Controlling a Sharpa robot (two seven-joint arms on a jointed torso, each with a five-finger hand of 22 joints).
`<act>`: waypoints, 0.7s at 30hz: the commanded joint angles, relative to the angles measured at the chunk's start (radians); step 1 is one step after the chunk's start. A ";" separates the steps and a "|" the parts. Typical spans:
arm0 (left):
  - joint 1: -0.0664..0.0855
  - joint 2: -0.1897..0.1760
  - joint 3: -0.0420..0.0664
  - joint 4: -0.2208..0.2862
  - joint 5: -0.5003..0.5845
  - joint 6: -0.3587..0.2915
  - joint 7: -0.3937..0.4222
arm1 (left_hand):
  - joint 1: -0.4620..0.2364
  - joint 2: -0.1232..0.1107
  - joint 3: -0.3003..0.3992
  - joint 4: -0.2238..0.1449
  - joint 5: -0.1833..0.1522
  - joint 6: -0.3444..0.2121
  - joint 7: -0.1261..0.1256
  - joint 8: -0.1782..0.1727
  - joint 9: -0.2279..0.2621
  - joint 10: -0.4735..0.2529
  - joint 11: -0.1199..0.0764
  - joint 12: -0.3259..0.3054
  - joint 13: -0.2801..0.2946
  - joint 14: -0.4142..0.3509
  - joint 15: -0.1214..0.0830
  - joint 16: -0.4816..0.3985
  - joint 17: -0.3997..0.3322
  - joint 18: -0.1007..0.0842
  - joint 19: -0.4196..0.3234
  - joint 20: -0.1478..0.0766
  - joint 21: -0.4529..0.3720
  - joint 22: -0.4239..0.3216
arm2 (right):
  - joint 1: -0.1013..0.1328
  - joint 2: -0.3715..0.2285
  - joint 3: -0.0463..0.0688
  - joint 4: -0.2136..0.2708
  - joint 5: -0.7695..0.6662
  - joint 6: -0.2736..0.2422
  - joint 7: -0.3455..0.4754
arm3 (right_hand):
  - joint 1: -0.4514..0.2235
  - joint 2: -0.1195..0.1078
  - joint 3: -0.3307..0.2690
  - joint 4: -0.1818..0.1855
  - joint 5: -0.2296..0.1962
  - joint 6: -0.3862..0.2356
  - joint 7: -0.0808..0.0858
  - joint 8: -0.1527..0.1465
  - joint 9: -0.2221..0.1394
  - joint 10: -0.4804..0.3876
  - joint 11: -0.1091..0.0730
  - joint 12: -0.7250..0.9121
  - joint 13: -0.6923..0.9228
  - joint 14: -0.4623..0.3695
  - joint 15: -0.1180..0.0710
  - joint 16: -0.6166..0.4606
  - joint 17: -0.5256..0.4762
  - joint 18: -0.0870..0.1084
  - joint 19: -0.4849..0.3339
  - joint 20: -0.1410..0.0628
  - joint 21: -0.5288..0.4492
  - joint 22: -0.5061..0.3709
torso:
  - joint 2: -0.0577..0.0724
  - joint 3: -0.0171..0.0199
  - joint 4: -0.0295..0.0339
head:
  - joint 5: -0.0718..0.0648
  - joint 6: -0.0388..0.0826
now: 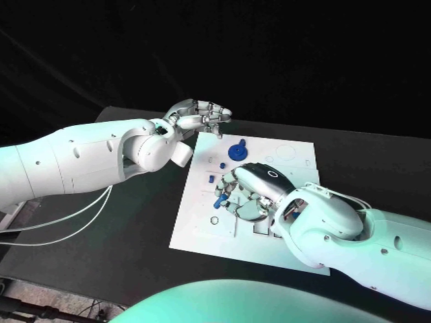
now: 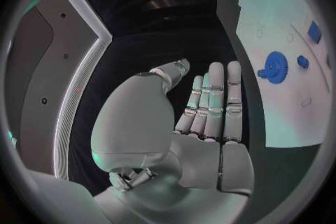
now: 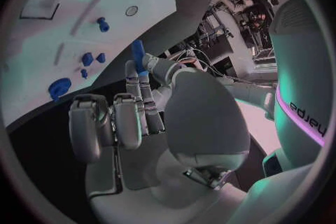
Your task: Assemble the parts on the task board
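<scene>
The white task board (image 1: 201, 235) lies in the middle of the black table. A blue gear (image 1: 238, 151) (image 2: 275, 66) sits near the board's far edge, and small blue parts (image 1: 213, 180) lie just in front of it. My right hand (image 1: 250, 194) hovers well above the board's middle, fingers curled. In the right wrist view it pinches a slim blue peg (image 3: 138, 50) between thumb and a fingertip. My left hand (image 1: 198, 116) (image 2: 210, 117) floats above the board's far left corner with straight fingers, holding nothing.
More blue pieces (image 3: 87, 59) and a small ring (image 1: 215, 219) lie on the board's left half. Outlined recesses (image 1: 283, 153) mark the board's far right. White cables (image 1: 70, 222) run over the table (image 1: 99, 256) at the left.
</scene>
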 commanded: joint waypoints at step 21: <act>0.001 0.003 0.001 0.000 0.001 0.016 0.008 | -0.008 0.007 -0.001 -0.004 0.005 -0.007 0.016 0.006 0.001 -0.005 0.001 0.006 -0.001 -0.004 0.005 -0.004 0.001 0.018 0.000 0.005 -0.003 -0.001 | -0.055 0.069 -0.013 -0.088 -0.050 0.070 0.009 | -0.008 0.007 0.003 -0.008 0.008 -0.004 -0.001 0.003 0.003 0.011 -0.007 0.000 0.001 0.041 -0.005 0.004 0.000 -0.017 0.067 -0.008 -0.001 0.236 | 0.001 0.0024 0.0002 | 0.016 -0.013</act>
